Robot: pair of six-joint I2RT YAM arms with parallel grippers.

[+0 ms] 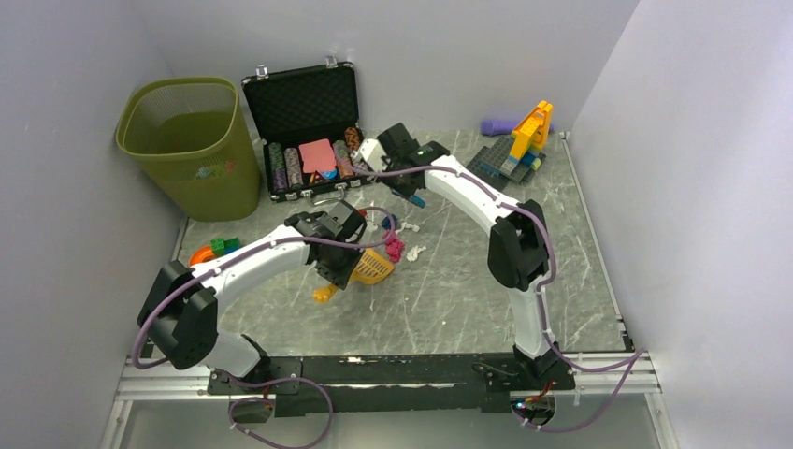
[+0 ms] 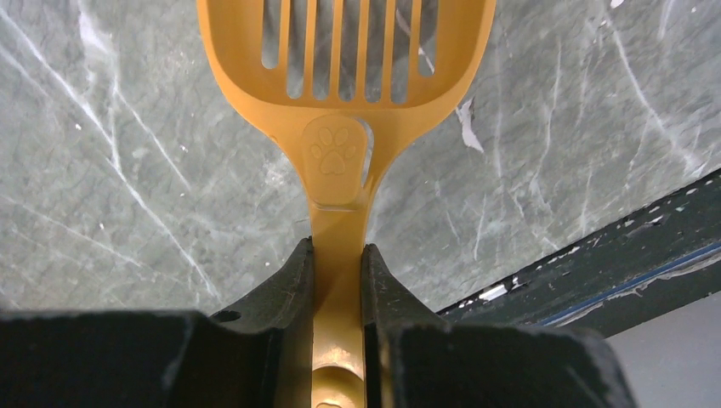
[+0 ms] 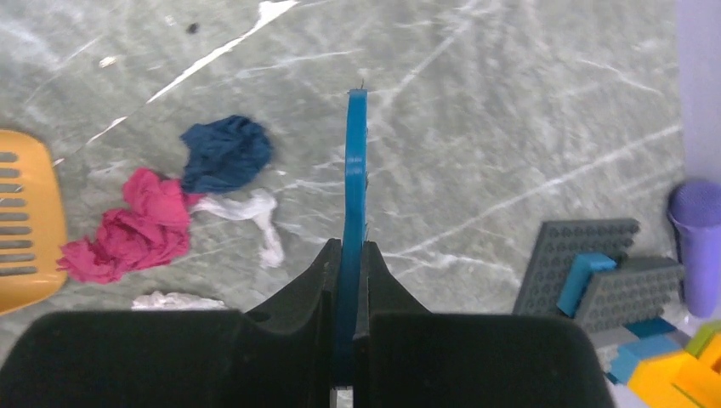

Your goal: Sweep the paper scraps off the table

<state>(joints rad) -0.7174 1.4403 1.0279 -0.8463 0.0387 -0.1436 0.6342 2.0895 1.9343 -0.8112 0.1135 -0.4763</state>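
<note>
Left claw (image 2: 338, 255) barely open, clamped on the handle of an orange slotted scoop (image 2: 333, 157). Right claw (image 3: 349, 251) pinched tight on a thin blue scraper (image 3: 355, 170), seen edge-on. Paper scraps (image 3: 136, 229) (pink, dark blue and white wads) sit clustered on the worktop (image 3: 510, 127): centre of the top view, left half of the right wrist view, between scoop and scraper. Toy bricks (image 3: 612, 289) are lower right there. Green bin (image 1: 187, 150) and open black case (image 1: 304, 122) stand upper left in the top view.
</note>
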